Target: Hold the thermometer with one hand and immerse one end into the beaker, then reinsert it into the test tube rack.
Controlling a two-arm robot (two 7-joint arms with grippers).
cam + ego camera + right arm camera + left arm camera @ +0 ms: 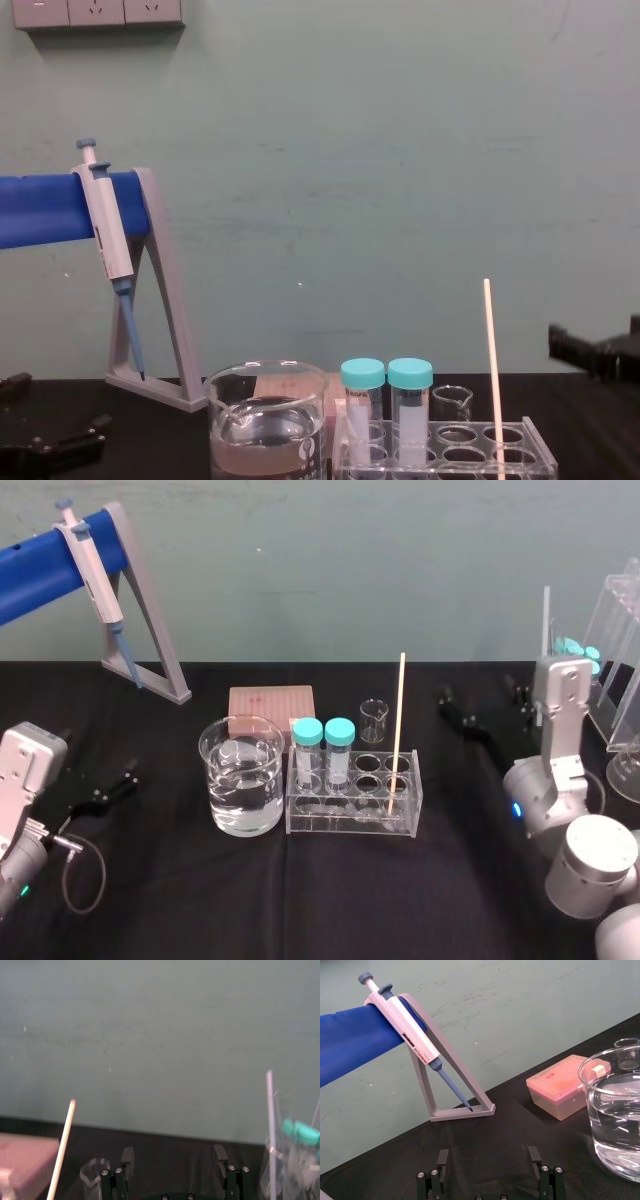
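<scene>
1. Right gripper (482, 708): spread wide, nothing between the fingers, well apart to the right of the rack; at about mid-rod height at the chest view's right edge (596, 355). Judged the likely one for the pick, being on the rod's side.
2. Left gripper (108, 785): spread too (488, 1160), empty, low over the table's left side, well apart from the glassware. Parked, by the look of it.
3. Table (300, 910): black cloth, bare along the front and between right gripper and rack. Open lane for a sideways approach from the right.
4. Beaker (243, 780): wide-mouthed, well over half full of clear water, just beside the rack's left end; touching or not, cannot tell. Set close, probably to keep the carry short.
5. Test tube rack (350, 826): clear plastic, most holes empty, two capped tubes (308, 745) in the left holes. Tubes between rod and beaker, so a lift above the caps seems needed before crossing.
6. Small beaker (373, 720): just behind the rack, near the rod; worth avoiding on the reach.
7. Thermometer (398, 730): standing in a hole at the rack's right end, leaning slightly, upper length free above the rack. Only sensible place to pinch. Not yet gripped; task judged at its start.
</scene>
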